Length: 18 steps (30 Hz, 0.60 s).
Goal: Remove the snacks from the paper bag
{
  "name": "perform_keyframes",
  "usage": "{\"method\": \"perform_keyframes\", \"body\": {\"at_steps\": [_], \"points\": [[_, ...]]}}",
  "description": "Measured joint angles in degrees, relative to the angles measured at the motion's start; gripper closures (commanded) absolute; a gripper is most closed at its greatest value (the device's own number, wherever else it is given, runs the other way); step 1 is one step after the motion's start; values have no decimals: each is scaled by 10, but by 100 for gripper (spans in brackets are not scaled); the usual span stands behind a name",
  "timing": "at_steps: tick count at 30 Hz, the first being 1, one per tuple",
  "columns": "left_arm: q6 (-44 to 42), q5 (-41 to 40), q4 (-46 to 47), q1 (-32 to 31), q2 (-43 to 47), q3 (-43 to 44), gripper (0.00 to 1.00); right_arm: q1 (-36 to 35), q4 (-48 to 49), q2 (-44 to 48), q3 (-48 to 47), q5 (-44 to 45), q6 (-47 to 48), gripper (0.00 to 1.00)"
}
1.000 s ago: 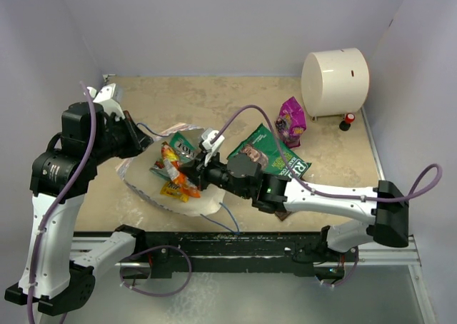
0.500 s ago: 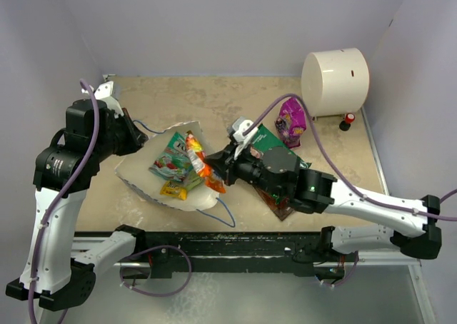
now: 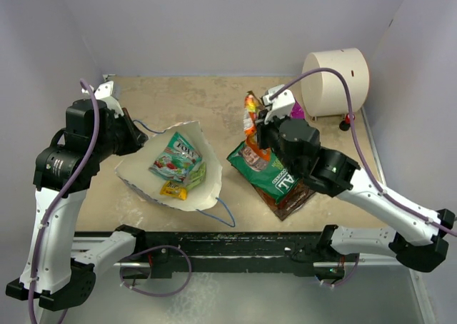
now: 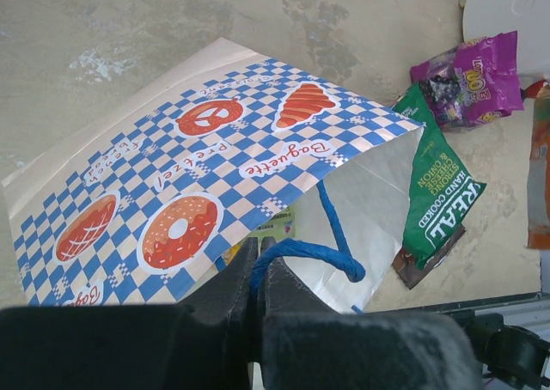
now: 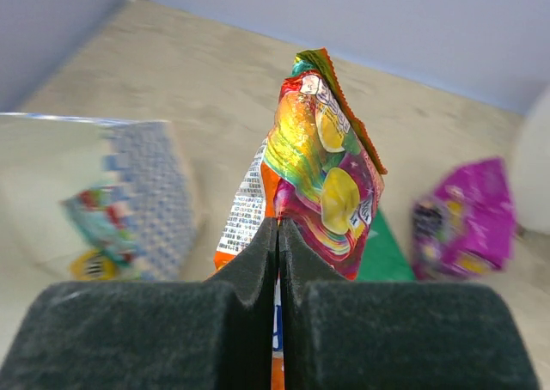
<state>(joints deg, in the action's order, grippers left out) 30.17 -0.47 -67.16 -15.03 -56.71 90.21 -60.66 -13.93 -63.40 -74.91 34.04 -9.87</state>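
Lifting the orange candy packet point(image 3: 250, 114) from the paper bag point(image 3: 206, 187), you swung it right, above the green packet point(image 3: 270, 168). Your right gripper point(image 5: 278, 228) pinched it; your left gripper point(image 4: 259, 268) pinched the blue cord handle point(image 4: 302, 252). Other snacks point(image 3: 175, 168) stayed inside.

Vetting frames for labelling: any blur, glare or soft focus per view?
Top external: evenly lit, sharp, no strong glare. Left wrist: paper bag print crisp; left end effector a dark, near featureless mass in the foreground. Right wrist: colourful packet sharp with a little sheen; magenta pouch and the bag in the background blurred.
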Motion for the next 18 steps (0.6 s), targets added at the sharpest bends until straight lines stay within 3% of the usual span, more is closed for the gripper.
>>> {"method": "perform_keyframes", "body": {"at_steps": [7, 18], "points": [[0, -1, -1, 0, 0, 0, 100, 89, -25, -10, 66, 3, 41, 100], [-9, -1, -3, 0, 0, 6, 100, 136, 55, -27, 209, -85, 285, 100]]}}
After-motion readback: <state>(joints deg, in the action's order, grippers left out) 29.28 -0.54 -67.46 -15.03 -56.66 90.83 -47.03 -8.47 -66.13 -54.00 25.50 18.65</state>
